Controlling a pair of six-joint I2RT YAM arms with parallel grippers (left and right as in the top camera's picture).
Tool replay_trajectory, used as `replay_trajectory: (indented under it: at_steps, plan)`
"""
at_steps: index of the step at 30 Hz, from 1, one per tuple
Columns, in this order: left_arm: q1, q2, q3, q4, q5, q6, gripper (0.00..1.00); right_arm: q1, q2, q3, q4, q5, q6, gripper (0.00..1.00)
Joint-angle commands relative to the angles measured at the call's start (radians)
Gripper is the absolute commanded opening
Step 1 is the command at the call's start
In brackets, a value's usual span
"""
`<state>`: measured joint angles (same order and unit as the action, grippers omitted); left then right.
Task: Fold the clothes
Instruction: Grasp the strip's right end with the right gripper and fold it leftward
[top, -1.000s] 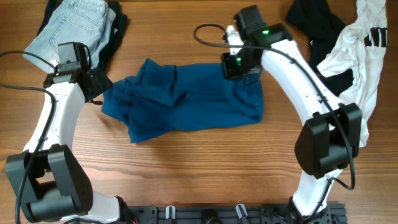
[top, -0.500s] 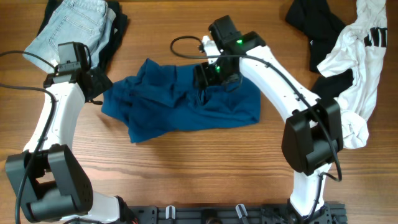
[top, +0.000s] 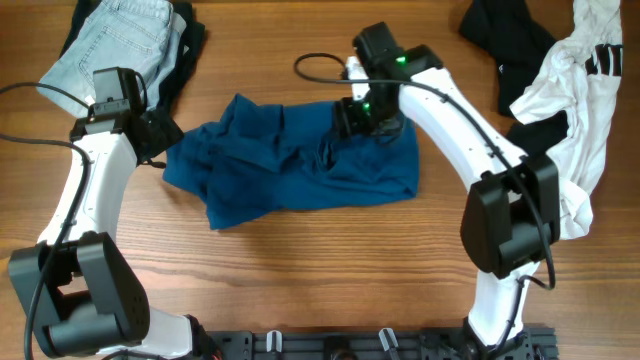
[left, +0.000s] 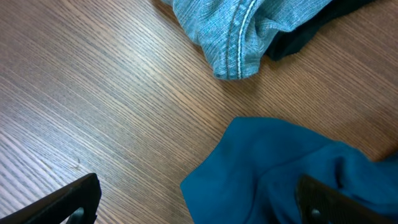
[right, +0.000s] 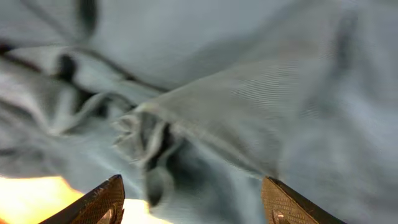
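Overhead: blue shirt (top: 300, 165) lies crumpled, its right end folded over to the left. My right gripper (top: 365, 118) is at its top edge, fingers apart (nothing pinched). My left gripper (top: 152, 135) hovers spread at its left edge. Jeans (top: 115, 40) up-left of it and white garment (top: 575, 80) to its right are both unfolded.

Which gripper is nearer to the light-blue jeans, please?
Left. The left gripper hovers close to the jeans, at the left edge of the blue garment; the right gripper is over that garment's upper right part.
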<state>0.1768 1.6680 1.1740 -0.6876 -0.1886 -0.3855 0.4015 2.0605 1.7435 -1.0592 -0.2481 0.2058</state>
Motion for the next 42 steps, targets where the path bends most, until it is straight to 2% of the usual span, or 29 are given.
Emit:
replay_trajectory:
  at_steps: [1,2,7,9,12,16,20,24,28,33,37,42]
  plan:
    - [0.003,-0.002,0.018,0.005,0.012,0.016,1.00,-0.001,-0.038,-0.025,0.015,0.073,0.033,0.67]
    - [0.003,-0.002,0.018,0.005,0.012,0.016,1.00,-0.001,-0.038,-0.037,0.030,0.079,0.034,0.64]
    - [0.003,-0.002,0.018,0.004,0.012,0.016,1.00,-0.001,-0.037,-0.068,0.091,0.085,0.033,0.26]
    - [0.003,-0.002,0.018,0.004,0.012,0.016,1.00,-0.001,-0.037,-0.068,0.106,0.084,0.033,0.19]
    - [0.003,-0.002,0.018,0.005,0.012,0.016,1.00,-0.001,-0.035,-0.068,0.145,0.085,0.032,0.15]
    - [0.003,-0.002,0.018,0.012,0.012,0.016,1.00,-0.001,-0.002,-0.068,0.202,0.084,0.032,0.14]
    - [0.003,-0.002,0.018,0.016,0.012,0.016,1.00,-0.001,0.068,-0.068,0.288,0.075,0.024,0.07]
    - [0.003,-0.002,0.018,0.027,0.012,0.015,1.00,-0.001,0.131,-0.068,0.390,-0.032,0.003,0.06]
    - [0.003,-0.002,0.018,0.031,0.013,0.015,0.99,-0.003,0.141,-0.067,0.410,-0.043,-0.010,0.06]
    - [0.003,-0.002,0.018,0.042,0.013,0.015,1.00,-0.003,0.141,-0.057,0.429,-0.129,-0.151,0.07]
    - [0.003,-0.002,0.018,0.042,0.013,0.015,1.00,-0.007,0.131,-0.025,0.376,-0.153,-0.218,0.09]
    - [0.003,-0.002,0.018,0.042,0.012,0.016,1.00,-0.024,0.030,0.015,0.286,-0.149,-0.228,0.39]
